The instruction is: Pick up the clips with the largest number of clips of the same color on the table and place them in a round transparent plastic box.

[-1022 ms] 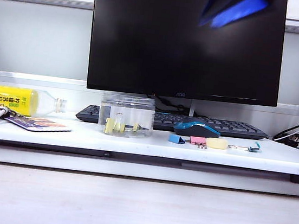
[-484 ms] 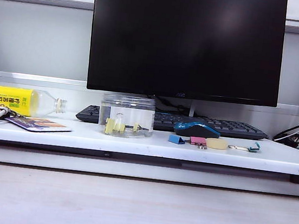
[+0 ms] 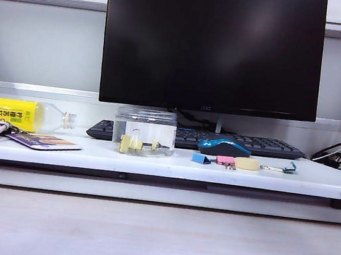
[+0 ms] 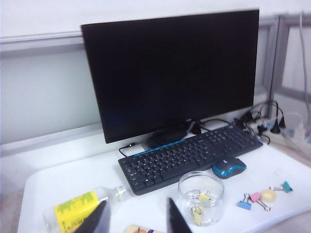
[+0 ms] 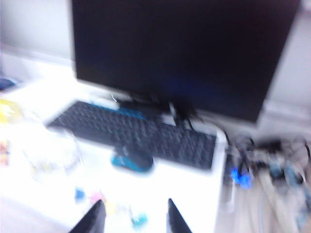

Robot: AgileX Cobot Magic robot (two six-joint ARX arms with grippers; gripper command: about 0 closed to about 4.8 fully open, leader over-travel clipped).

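The round transparent plastic box (image 3: 166, 126) stands on the white desk in front of the keyboard, with pale-yellow clips (image 3: 130, 143) lying on its bottom. In the left wrist view the box (image 4: 183, 188) shows the yellow clips (image 4: 198, 212) inside. High and well back from the desk, my left gripper (image 4: 136, 219) is open with nothing between its fingers. My right gripper (image 5: 133, 217) is also open and empty, far above the desk in a blurred view. Neither arm shows in the exterior view.
A blue clip (image 3: 201, 159), a pink clip (image 3: 225, 161), a pale yellow round piece (image 3: 247, 163) and a teal clip (image 3: 289, 168) lie right of the box. A blue mouse (image 3: 224, 147), keyboard (image 3: 243, 143), monitor (image 3: 213, 45), lying yellow-label bottle (image 3: 13, 113) and card (image 3: 43, 142) share the desk.
Blurred blue arm parts crossed the top of the exterior view a second ago; both are gone from it now. The box and clips have not moved.
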